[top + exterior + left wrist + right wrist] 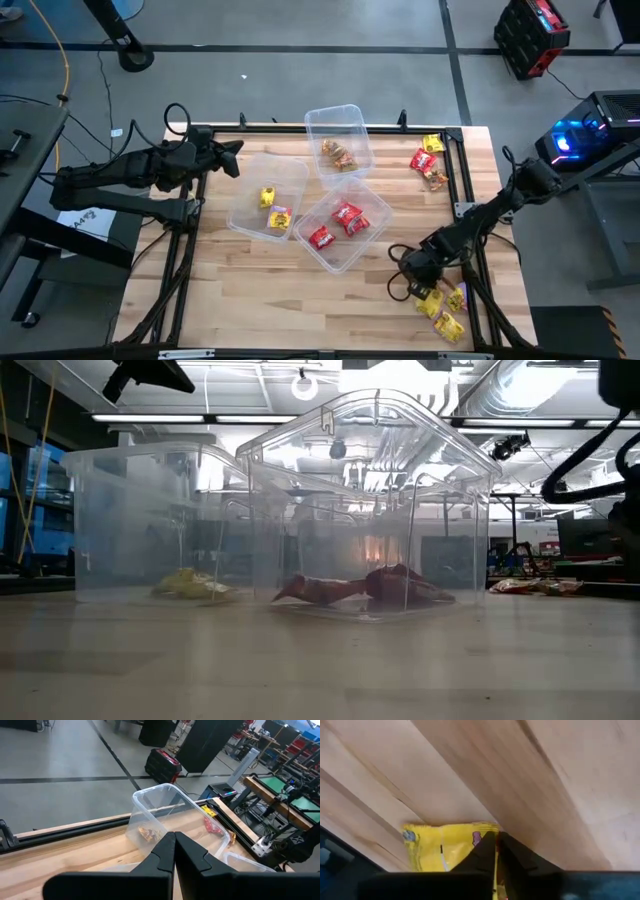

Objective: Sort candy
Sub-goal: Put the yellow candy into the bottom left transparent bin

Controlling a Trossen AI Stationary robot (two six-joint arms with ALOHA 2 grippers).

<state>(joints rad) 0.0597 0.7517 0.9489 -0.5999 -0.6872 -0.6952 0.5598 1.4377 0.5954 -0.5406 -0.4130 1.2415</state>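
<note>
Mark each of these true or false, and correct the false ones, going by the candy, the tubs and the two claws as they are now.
1. The right claw is closed at a yellow candy near the table's right front corner. True.
2. The tub nearest the front holds yellow candies. False: it holds red candies; the yellow ones lie in the left tub.
3. The left claw is shut and holds nothing. True.
4. All the candy is already in tubs. False: loose pieces lie near the table's right rear corner, and more by the right claw.
5. The rear tub is empty. False: it holds brown-gold candy.
</note>
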